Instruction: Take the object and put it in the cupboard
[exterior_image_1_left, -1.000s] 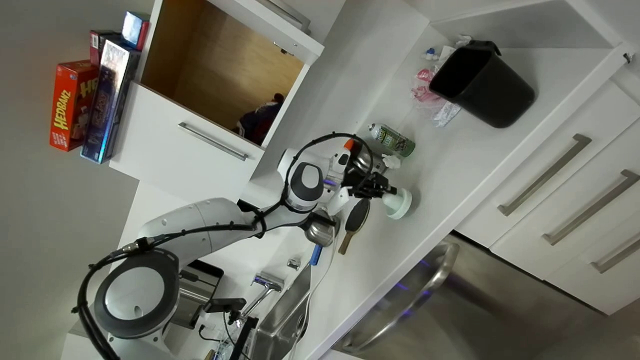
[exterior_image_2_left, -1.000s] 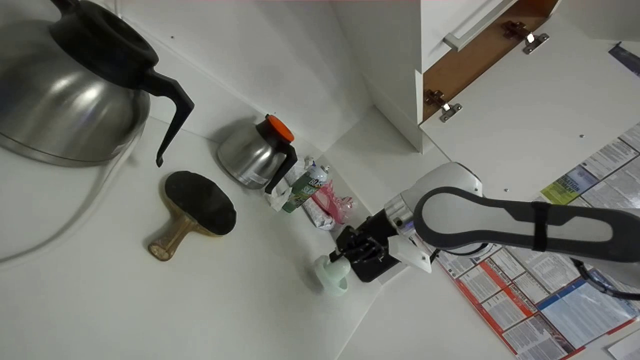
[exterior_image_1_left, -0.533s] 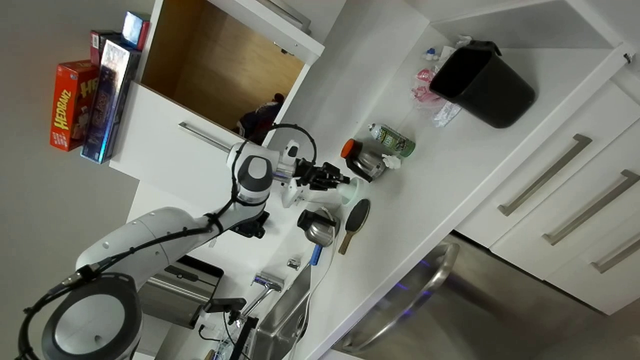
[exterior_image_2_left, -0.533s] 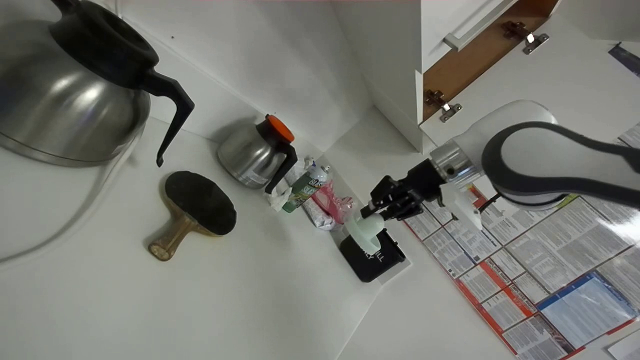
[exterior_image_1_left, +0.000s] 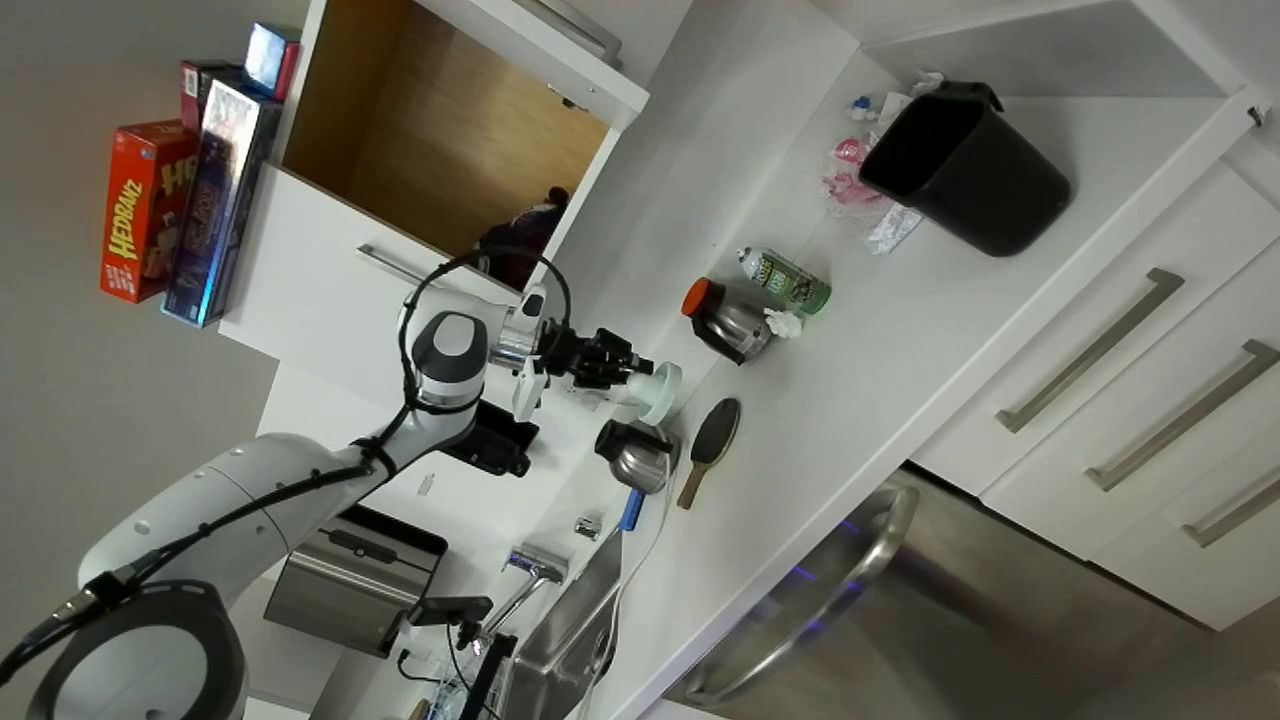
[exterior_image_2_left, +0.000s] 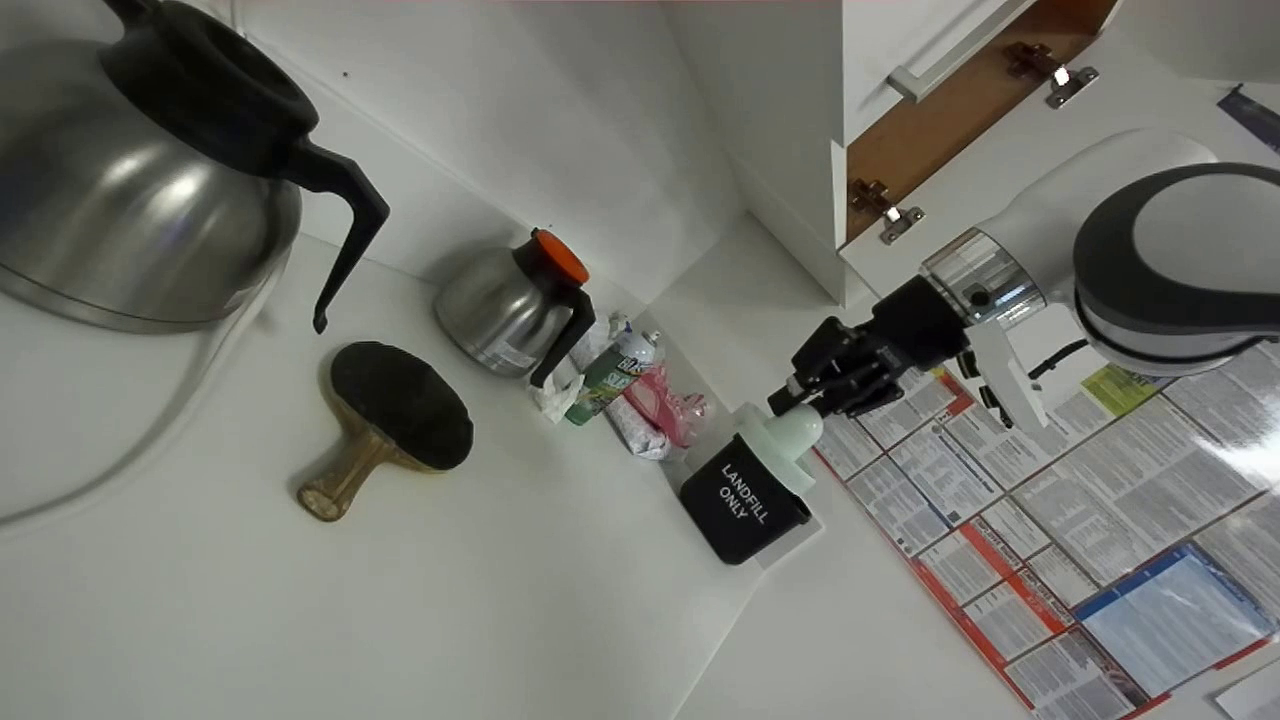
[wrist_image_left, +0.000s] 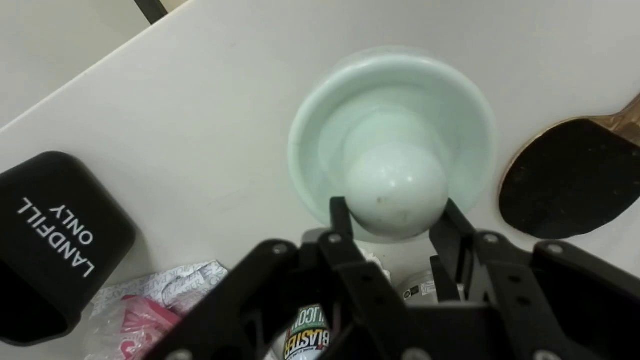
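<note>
The object is a pale whitish-green piece with a wide flared rim and a round domed knob. It also shows in both exterior views. My gripper is shut on the knob, one black fingertip on each side. In an exterior view the gripper holds the object above the counter, below and to the right of the cupboard. The cupboard is white with a brown wooden interior and stands open. Dark items lie inside at its lower end. In an exterior view its interior shows only as a strip beside the hinges.
A black bin, a spray can, an orange-lidded metal jug, a pink plastic bag and a paddle are on the counter. A large carafe stands near the sink.
My gripper has carried the object left in an exterior view and up and right in an exterior view, off the counter area near the bin. The grip looks unchanged.
</note>
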